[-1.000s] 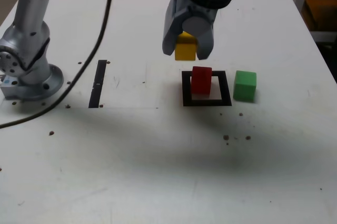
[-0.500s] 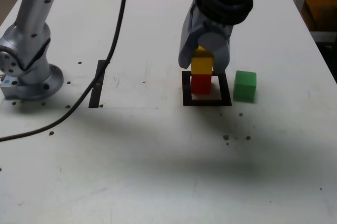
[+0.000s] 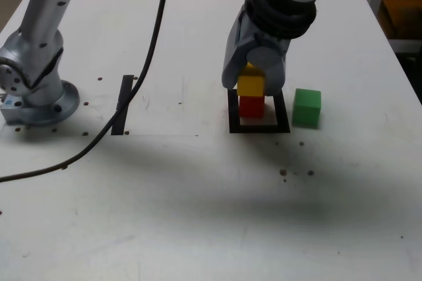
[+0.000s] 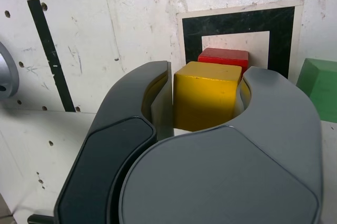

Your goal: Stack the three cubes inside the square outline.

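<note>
The grey two-part gripper, in the upper centre of the exterior view, had its fingers pinching the matte yellow cube, which sat on top of the matte red cube. The red cube stood inside the black-tape square outline with a white centre on the white worktop, toward the outline's far edge. The matte green cube stood on the worktop just beside the outline, on the exterior view's right, apart from the stack.

Silver arm base, black cable, grey-and-black curved end effector.
</note>
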Action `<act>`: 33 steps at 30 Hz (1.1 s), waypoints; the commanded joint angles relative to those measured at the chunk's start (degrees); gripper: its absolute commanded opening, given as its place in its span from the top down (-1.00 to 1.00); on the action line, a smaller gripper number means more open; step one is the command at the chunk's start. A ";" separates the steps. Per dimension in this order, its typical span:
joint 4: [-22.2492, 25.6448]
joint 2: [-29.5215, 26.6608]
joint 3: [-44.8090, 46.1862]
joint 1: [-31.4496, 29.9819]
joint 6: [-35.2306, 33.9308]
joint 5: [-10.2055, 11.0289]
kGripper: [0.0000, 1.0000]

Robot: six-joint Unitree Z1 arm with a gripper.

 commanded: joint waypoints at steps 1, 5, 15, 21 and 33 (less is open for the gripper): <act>0.16 -0.13 0.11 -0.03 0.03 -0.07 0.21; 0.16 -0.05 0.07 -0.03 0.03 -0.05 -0.08; 0.94 -0.50 -0.32 -0.28 -0.73 0.90 -0.96; 4.37 -3.23 -0.87 -1.32 -1.43 2.99 -0.99; 9.11 2.36 -22.21 -6.97 3.19 7.99 -0.98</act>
